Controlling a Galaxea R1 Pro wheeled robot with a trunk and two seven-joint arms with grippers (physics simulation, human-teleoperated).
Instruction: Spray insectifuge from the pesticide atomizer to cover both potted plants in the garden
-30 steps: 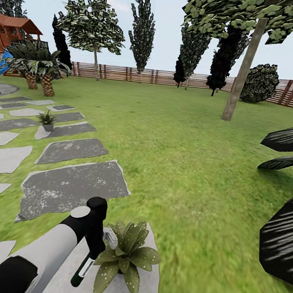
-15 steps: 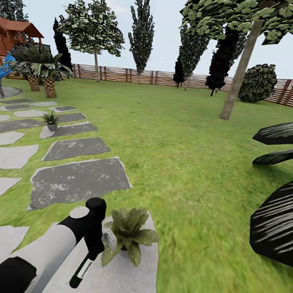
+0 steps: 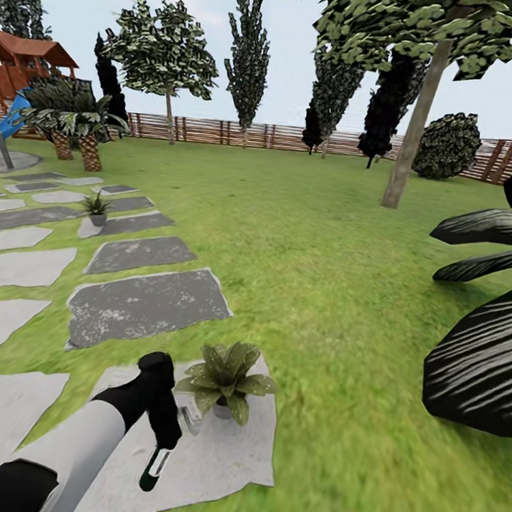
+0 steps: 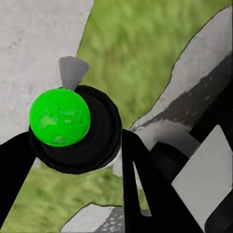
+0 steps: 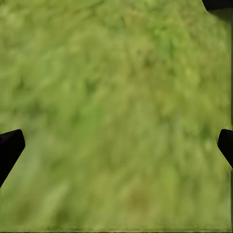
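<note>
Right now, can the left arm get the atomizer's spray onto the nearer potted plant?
Probably yes: the left gripper holds the atomizer right beside the nearer potted plant, with nothing between them.

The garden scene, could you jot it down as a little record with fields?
place: lawn with stepping stones, wooden fence behind
left pincer: shut on the pesticide atomizer
atomizer: green-topped, black-collared, hanging just left of the near plant
near potted plant: on a pale stone
far potted plant: further up the path
right pincer: open above grass
</note>
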